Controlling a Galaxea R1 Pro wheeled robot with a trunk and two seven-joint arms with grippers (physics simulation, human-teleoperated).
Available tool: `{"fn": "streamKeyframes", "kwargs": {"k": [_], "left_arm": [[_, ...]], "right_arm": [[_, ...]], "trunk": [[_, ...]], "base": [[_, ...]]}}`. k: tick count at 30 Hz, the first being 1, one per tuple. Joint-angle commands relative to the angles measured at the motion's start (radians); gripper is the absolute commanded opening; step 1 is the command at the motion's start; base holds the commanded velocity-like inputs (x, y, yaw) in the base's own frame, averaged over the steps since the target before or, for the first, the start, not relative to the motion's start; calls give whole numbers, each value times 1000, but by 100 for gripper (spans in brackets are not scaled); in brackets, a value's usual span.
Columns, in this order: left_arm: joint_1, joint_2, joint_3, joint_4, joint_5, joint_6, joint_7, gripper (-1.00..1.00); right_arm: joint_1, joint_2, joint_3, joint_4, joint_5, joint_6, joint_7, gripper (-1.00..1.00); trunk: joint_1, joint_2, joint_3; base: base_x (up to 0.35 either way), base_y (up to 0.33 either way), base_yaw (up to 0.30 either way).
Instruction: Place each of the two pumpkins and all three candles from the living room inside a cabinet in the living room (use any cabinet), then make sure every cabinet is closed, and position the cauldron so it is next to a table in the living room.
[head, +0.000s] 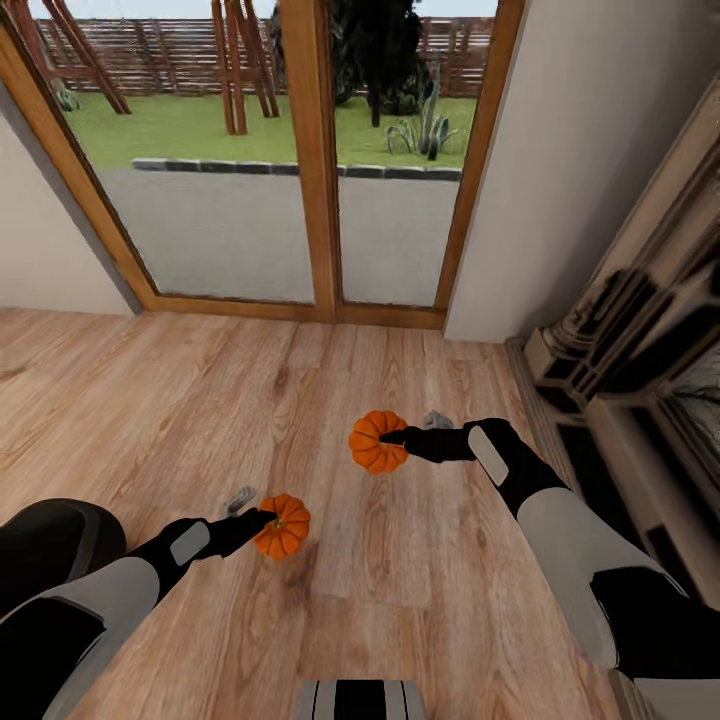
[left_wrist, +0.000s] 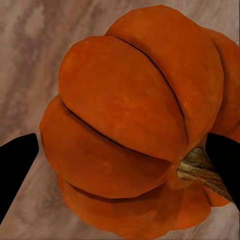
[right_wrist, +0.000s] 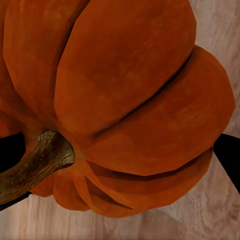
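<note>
holding one pumpkin each, both arms reach forward over the wooden floor (head: 200, 400). left claw (head: 262, 520) is clamped on the left pumpkin (head: 283, 526), which hangs above the floor low in the head view, near the robot's body. right claw (head: 392, 437) is clamped on the right pumpkin (head: 376, 441), held further forward and to the right of the other one; the two pumpkins are well apart, not touching.

left wrist view: left pumpkin (left_wrist: 135, 125) sits between the two dark fingertips (left_wrist: 17, 165), one on each side, pale stem (left_wrist: 202, 170) beside the far finger, blurred wood floor behind. right wrist view: right pumpkin (right_wrist: 125, 100) is squeezed between the dark fingers (right_wrist: 231, 157), brown stem (right_wrist: 35, 167) curving out next to one finger, wood floor behind.

ahead in the head view is a wood-framed glass door (head: 310, 160) showing lawn and a fence outside. pale walls flank the door. dark fireplace-like unit (head: 640, 380) runs along the right edge, detail hard to make out. dark rounded shape (head: 45, 540) at the lower left beside the left arm, cannot tell what it is. part of the robot's trunk (head: 360, 700) shows at the bottom edge.
</note>
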Motion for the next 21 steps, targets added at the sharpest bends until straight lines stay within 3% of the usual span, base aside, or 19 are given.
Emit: {"fn": "streamKeyframes", "kwargs": {"k": [1,14,21], "left_arm": [[0,0,-8,0,5,3,0,-100],[0,2,-8,1,4,2,3,-100],[0,9,-6,2,-33,3,6,-100]], "right_arm": [[0,0,2,0,5,2,5,-100],[0,1,5,73,8,-58,4,-100],[0,0,25,111,8,-64,2,-100]], "trunk": [[0,0,5],[-6,3,75],[-9,5,113]], "base": [[0,0,0],[0,0,0],[0,0,0]]}}
